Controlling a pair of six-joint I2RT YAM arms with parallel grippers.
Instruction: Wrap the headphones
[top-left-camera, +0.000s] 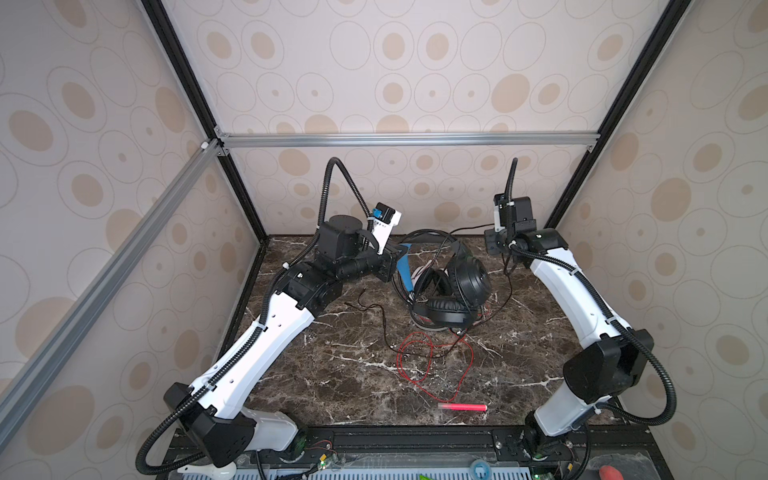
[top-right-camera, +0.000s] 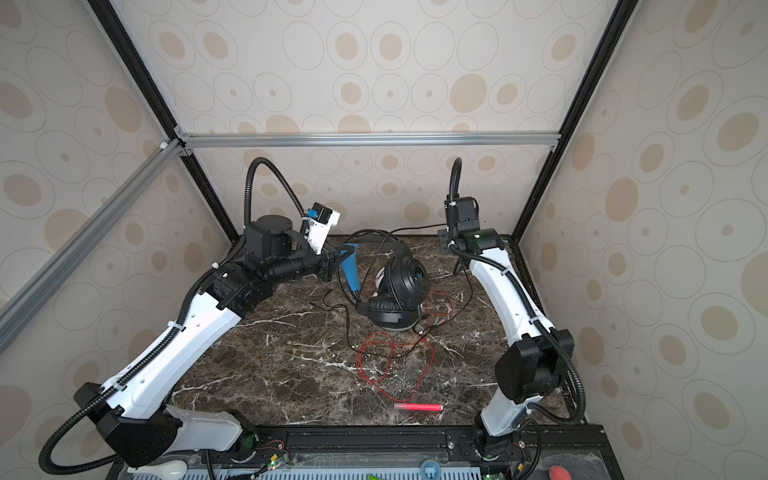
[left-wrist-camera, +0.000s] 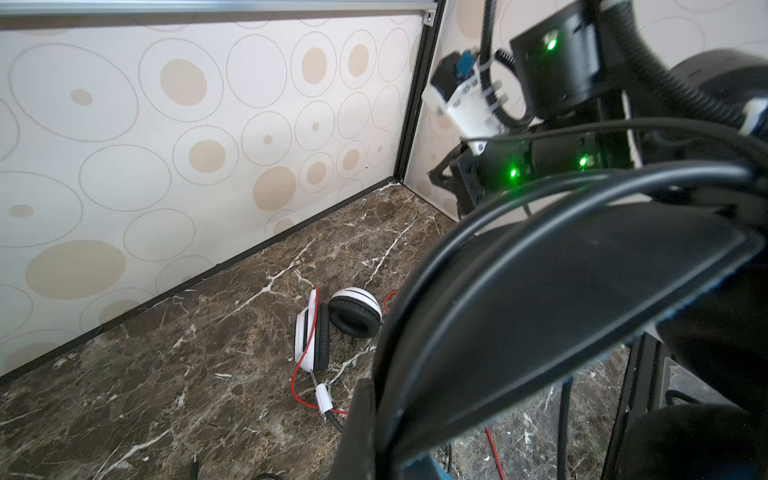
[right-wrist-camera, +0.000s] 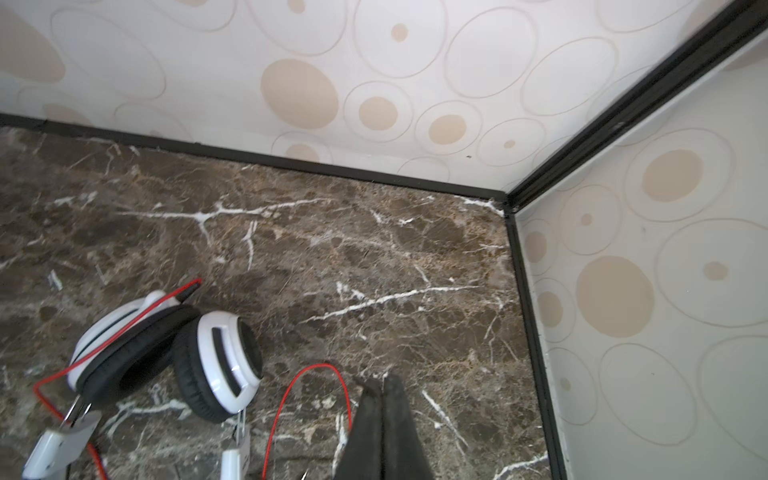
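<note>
Snagging is your risk: left tool (top-left-camera: 395, 267) clamps the black headset (top-left-camera: 467, 286) by its headband (left-wrist-camera: 561, 291) above the table (top-left-camera: 332, 374), white headset (left-wrist-camera: 337, 328) just below it, right tool (right-wrist-camera: 380, 392) pinched together (seemingly empty). Pulling could drag the 2 crossed leads, red cable (top-left-camera: 415, 361) and black cable (top-left-camera: 384, 328).

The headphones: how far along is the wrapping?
Nothing looks wrapped yet: the red cable sprawls in loose loops and the black cable trails free. In hand: the left tool grips the black headset by its headband. Still to do: coil both cables; the white headset lies untouched, the right tool shut, apparently empty.
</note>
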